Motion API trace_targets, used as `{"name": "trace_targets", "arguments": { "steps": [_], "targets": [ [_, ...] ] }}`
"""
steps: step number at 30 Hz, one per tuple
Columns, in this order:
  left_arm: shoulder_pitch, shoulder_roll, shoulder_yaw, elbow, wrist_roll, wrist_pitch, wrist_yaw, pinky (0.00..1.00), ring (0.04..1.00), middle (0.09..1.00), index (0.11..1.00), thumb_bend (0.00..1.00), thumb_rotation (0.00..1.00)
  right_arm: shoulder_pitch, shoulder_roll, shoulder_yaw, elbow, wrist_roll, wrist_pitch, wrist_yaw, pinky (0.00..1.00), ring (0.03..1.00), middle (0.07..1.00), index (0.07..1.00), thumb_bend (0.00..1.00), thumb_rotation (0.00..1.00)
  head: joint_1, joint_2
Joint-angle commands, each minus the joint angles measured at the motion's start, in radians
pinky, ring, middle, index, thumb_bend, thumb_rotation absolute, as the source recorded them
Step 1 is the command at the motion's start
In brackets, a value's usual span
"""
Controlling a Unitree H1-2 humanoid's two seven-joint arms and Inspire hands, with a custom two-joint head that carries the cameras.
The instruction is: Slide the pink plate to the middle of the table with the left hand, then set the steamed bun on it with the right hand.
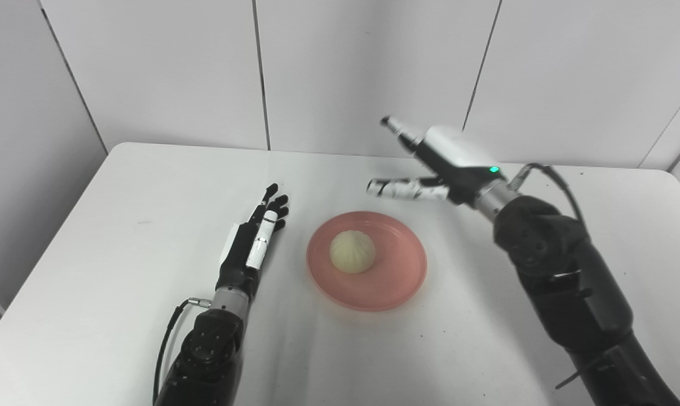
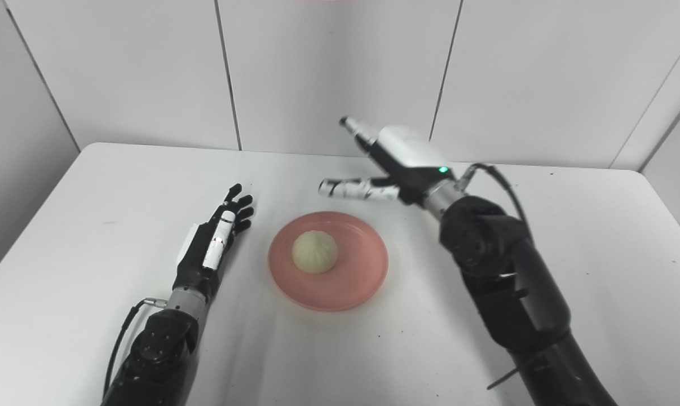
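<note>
Pink and glossy, the round shallow plate (image 1: 367, 260) lies flat near the centre of the frame on the smooth white table (image 1: 120, 186), a little below the table's middle line. On it sits the pale cream steamed bun (image 1: 352, 251), a rounded dome with fine pleats gathered at its top; it rests upright on the left half of the plate's floor, well inside the rim. To the left of the plate, just beside its edge but not touching it, the left hand (image 1: 251, 242), black with white plates along its back, lies low over the table with its fingers (image 1: 273, 203) stretched out straight and slightly fanned, pointing toward the upper part of the frame; it is released and holds nothing. Its black forearm runs down to the bottom edge at lower left, a thin black cable (image 1: 168, 338) looping off beside the wrist. In the upper right of the frame the right hand (image 1: 430, 163), silver-backed with a small green light (image 1: 493, 169) near the wrist, hangs raised above the table beyond the plate's upper right rim, clear of both plate and bun. Its fingers are spread wide and grasp nothing, one reaching up toward the grey panelled wall (image 1: 374, 67), another pointing left over the table.
</note>
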Motion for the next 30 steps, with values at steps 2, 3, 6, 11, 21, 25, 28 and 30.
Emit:
{"name": "trace_targets", "arguments": {
  "steps": [2,3,6,11,21,25,28,30],
  "targets": [
    [0.053,-0.031,-0.039,0.06,-0.018,0.094,-0.069,0.89,0.907,0.921,0.938,0.43,1.0,-0.016,0.013,-0.05,-0.018,0.036,-0.042,-0.093,0.9,0.99,1.0,1.0,0.87,1.0,-0.003,-0.004],
    [0.053,-0.03,-0.04,0.061,-0.018,0.093,-0.069,0.9,0.908,0.921,0.938,0.43,1.0,-0.006,0.018,-0.062,-0.023,0.044,-0.037,-0.111,0.89,0.99,1.0,1.0,0.86,1.0,-0.003,-0.004],
    [0.054,-0.026,-0.04,0.063,-0.02,0.088,-0.07,0.9,0.913,0.925,0.941,0.43,1.0,0.023,0.032,-0.094,-0.03,0.084,-0.026,-0.144,0.87,0.987,1.0,1.0,0.84,1.0,-0.008,-0.008],
    [0.063,-0.024,-0.035,0.056,-0.025,0.063,-0.07,0.91,0.918,0.929,0.943,0.42,1.0,0.091,0.073,-0.153,-0.036,0.147,0.019,-0.19,0.81,0.957,1.0,1.0,0.83,1.0,-0.012,-0.008],
    [0.083,-0.03,-0.026,0.02,-0.039,0.055,-0.06,0.94,0.943,0.959,0.968,0.41,1.0,0.179,0.159,-0.245,0.034,0.348,-0.005,-0.264,0.99,0.995,1.0,1.0,0.54,1.0,-0.016,-0.01],
    [0.087,-0.029,-0.025,0.011,-0.038,0.049,-0.059,0.95,0.956,0.969,0.978,0.41,1.0,0.208,0.182,-0.267,0.077,0.42,-0.034,-0.287,0.99,1.0,1.0,1.0,0.48,1.0,-0.016,-0.01],
    [0.091,-0.029,-0.025,0.0,-0.033,0.05,-0.054,0.95,0.96,0.972,0.981,0.41,1.0,0.228,0.202,-0.282,0.123,0.473,-0.111,-0.316,0.99,1.0,1.0,1.0,0.43,1.0,-0.017,-0.008],
    [0.091,-0.028,-0.026,0.001,-0.03,0.043,-0.054,0.95,0.965,0.975,0.985,0.41,1.0,0.239,0.218,-0.291,0.14,0.511,-0.148,-0.329,0.98,0.997,1.0,1.0,0.39,1.0,-0.016,-0.009]
  ]
}}
